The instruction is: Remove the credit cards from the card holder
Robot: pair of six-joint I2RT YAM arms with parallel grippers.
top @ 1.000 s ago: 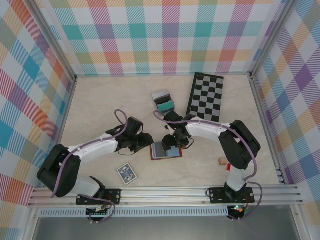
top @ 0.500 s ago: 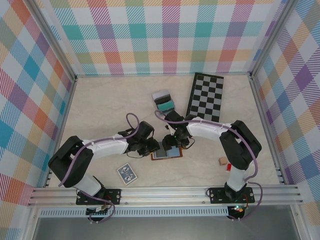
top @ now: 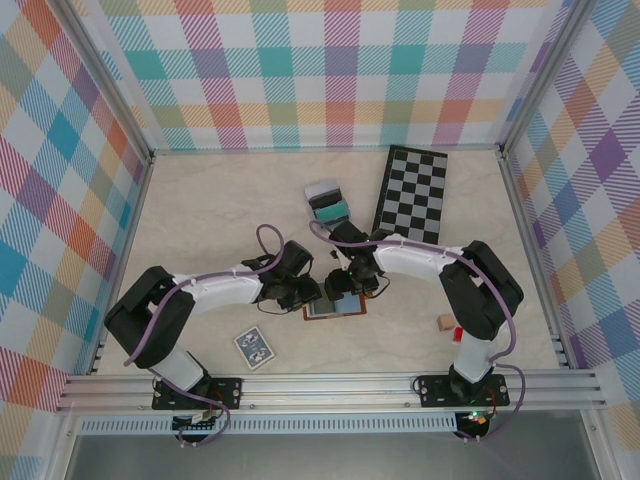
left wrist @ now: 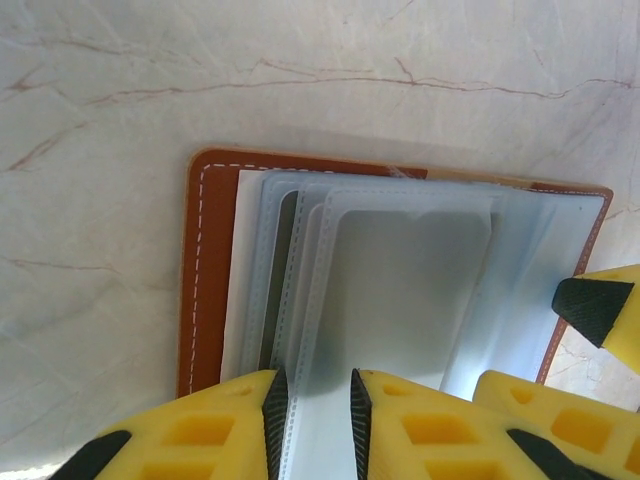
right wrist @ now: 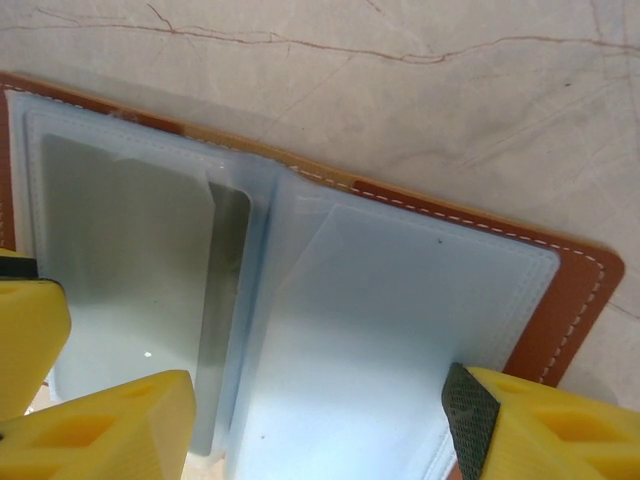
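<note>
On the open card holder (left wrist: pixel 205 270), left jaws are closing on a pocket sleeve (left wrist: pixel 312 310) (right jaws gape, empty).

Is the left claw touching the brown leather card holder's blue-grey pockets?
Cannot tell: left wrist view shows the left claw at the brown leather card holder's blue-grey pockets with its pads still apart.

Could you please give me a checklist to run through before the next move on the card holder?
1. Card holder lies open on the table: ok.
2. Left gripper pinches the pocket sleeves at their edge: not yet, it is still part open.
3. A card, not just sleeve, sits between the left pads: cannot tell.
4. Right gripper is open, its fingers astride the holder: ok.
5. Dark card is out of its pocket: not ok, it is inside.
</note>
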